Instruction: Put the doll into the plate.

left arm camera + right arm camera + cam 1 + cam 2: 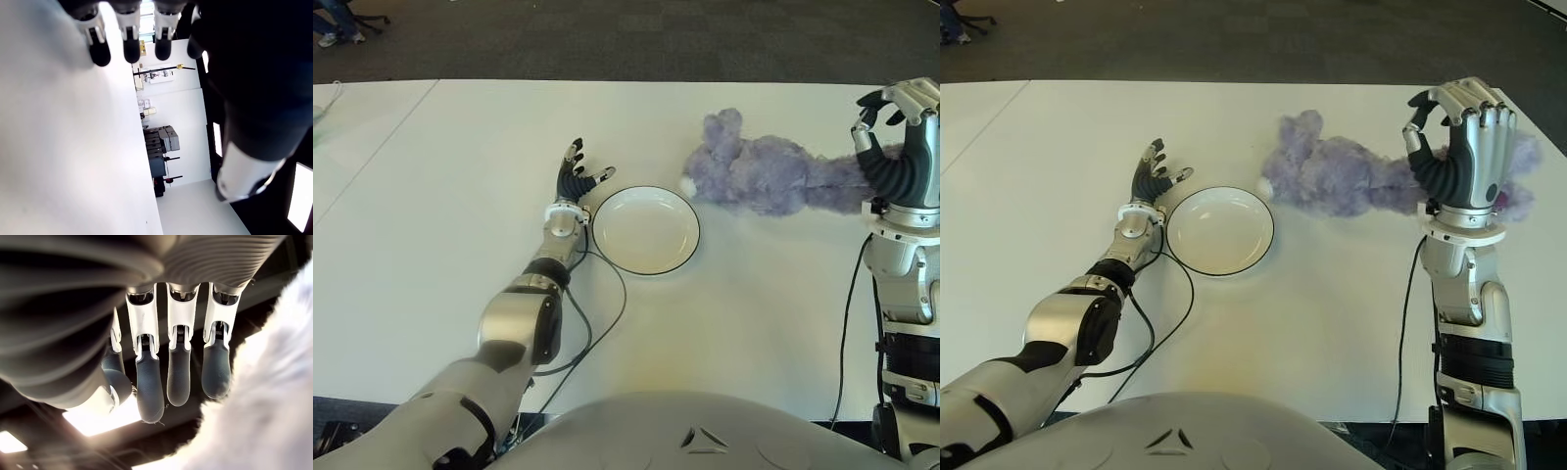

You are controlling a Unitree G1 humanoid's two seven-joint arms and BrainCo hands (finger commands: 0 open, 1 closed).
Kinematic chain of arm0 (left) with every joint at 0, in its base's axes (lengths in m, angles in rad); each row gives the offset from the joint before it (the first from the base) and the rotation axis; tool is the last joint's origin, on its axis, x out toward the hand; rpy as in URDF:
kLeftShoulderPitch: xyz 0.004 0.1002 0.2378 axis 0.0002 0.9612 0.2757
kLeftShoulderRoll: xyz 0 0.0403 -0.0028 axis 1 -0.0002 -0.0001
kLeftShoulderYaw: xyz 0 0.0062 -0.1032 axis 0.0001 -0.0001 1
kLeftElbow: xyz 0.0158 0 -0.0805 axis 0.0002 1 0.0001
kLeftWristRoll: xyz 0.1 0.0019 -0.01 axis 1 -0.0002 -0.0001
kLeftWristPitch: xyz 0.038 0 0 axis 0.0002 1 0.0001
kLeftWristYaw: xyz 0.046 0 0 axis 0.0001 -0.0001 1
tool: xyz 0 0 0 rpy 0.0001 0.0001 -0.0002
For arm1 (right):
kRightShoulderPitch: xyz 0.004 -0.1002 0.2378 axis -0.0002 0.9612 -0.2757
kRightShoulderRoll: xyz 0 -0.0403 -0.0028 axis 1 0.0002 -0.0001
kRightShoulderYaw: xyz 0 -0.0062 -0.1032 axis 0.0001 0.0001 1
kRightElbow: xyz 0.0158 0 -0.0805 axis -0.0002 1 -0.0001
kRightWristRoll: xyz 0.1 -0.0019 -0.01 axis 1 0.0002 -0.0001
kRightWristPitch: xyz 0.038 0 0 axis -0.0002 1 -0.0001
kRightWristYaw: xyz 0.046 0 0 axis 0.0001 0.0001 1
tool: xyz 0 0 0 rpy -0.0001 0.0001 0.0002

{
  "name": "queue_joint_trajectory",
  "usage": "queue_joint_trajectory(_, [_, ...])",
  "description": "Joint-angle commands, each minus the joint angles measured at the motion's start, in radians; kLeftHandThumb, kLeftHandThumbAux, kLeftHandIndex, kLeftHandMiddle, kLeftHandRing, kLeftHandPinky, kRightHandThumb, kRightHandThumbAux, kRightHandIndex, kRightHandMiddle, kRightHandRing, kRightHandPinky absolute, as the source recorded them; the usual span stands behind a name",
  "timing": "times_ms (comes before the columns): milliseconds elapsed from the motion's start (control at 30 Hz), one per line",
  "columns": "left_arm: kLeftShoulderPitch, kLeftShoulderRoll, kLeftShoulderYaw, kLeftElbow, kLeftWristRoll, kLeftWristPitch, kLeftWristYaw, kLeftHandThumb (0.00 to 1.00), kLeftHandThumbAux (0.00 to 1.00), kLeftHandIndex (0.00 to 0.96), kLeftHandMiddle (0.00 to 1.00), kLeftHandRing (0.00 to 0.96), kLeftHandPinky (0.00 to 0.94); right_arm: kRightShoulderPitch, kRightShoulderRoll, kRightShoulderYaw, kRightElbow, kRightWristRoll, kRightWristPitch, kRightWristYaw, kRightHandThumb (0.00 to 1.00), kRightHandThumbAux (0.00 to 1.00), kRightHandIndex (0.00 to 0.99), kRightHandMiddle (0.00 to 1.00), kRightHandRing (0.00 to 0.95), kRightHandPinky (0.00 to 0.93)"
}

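1. The left robot hand shows at the left of the scene, just beside the left rim of the plate. Its fingers are spread and relaxed and hold nothing. It looks idle.

2. The plate, white with a thin dark rim, sits on the white bench near the middle and has nothing in it. A black cable trails from the left wrist and curves past the plate's near edge.

3. The doll, a fluffy lavender plush animal, lies on its side on the bench to the right of the plate. Its head end is close to the plate's rim but apart from it, and its body stretches toward the right.

4. The right robot hand stands upright at the doll's far right end. Its fingers are partly curled with the thumb tip close to the index finger, and the wrist view shows fur beside them, not between them. It has hold of nothing yet.

5. My reading is that the step in hand is the reach before the grasp. The doll is not yet lifted and the plate not yet filled. The next move likely calls for opening the fingers, lowering them over the plush body, closing on the soft fur firmly enough that it does not slip, then carrying it left over the plate.

6. No brand, label or legible writing shows on the doll, plate or bench.
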Motion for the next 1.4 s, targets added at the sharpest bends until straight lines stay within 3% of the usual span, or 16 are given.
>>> queue_joint_trajectory(33, [0.169, -0.044, -0.001, 0.112, -0.002, 0.106, -0.031, 0.000, 0.825, 0.070, 0.078, 0.082, 0.115, -0.026, 0.017, 0.035, 0.002, 0.033, -0.051, 0.007, 0.706, 0.715, 0.438, 0.846, 0.855, 0.852])
queue_joint_trajectory(300, [0.169, -0.043, -0.010, 0.111, 0.008, 0.101, -0.020, 0.000, 0.813, 0.075, 0.082, 0.087, 0.119, -0.069, 0.020, 0.054, 0.008, 0.041, -0.100, -0.003, 0.707, 0.715, 0.438, 0.846, 0.859, 0.852])
queue_joint_trajectory(533, [0.168, -0.044, -0.018, 0.111, 0.016, 0.102, -0.014, 0.000, 0.791, 0.071, 0.077, 0.085, 0.117, -0.090, 0.031, 0.058, -0.004, 0.040, -0.100, 0.012, 0.705, 0.716, 0.438, 0.849, 0.859, 0.849])
queue_joint_trajectory(1400, [0.168, -0.048, -0.007, 0.112, 0.004, 0.110, -0.024, 0.000, 0.813, 0.065, 0.070, 0.076, 0.114, -0.068, 0.056, 0.074, -0.002, 0.036, -0.130, 0.015, 0.715, 0.711, 0.439, 0.850, 0.866, 0.865])
